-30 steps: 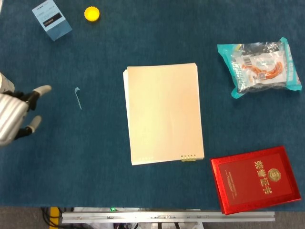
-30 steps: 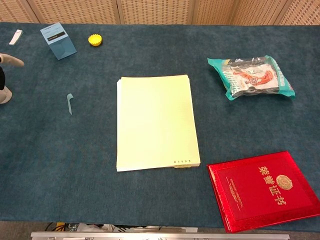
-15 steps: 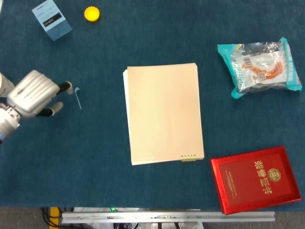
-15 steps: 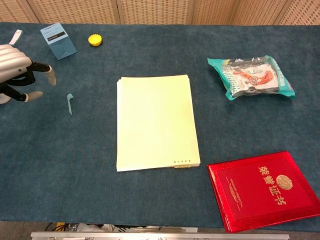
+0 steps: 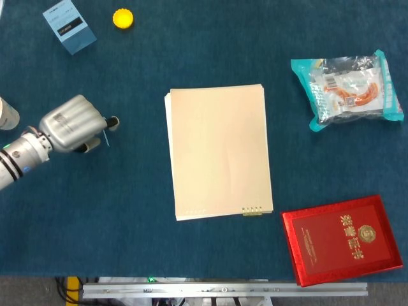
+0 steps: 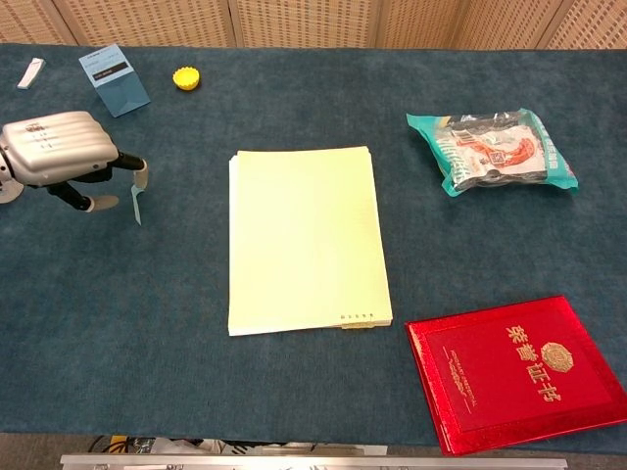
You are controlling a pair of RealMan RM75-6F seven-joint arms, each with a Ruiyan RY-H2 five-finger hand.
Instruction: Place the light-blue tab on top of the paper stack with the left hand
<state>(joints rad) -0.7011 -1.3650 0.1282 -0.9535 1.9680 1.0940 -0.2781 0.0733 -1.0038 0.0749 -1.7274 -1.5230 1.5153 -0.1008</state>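
A: Where is the left robot hand [image 5: 71,123] just now?

B: Low over the blue counter [image 5: 127,242], toward its left side, knuckles up. In the chest view the left robot hand [image 6: 57,160] has its fingers curled downward, and one fingertip [image 6: 140,168] sits right at the top end of the light-blue tab [image 6: 136,205].

A: Has it got hold of the tab?

B: I cannot tell. The fingertip is at the tab or just touching it, but neither view shows a pinch. From the head view only a sliver of the light-blue tab [image 5: 106,141] shows, peeking out from under the fingers on their right side.

A: And the paper stack?

B: The paper stack [image 5: 218,152] lies flat well to the right of the robot hand, apart from it, with a small row of marks near its lower right corner. The tab lies between the robot hand and the stack, much closer to the hand.

A: What else lies about?

B: Beyond the robot hand, farther from the robot, stand a small blue box [image 5: 69,27] and a yellow bottle cap [image 5: 123,18] just right of it. Far to the right, past the stack, a teal snack packet [image 5: 347,88] lies on the counter, and a red certificate booklet [image 5: 344,239] sits nearer the robot at the right corner.

A: The right robot hand?

B: Neither view shows it.
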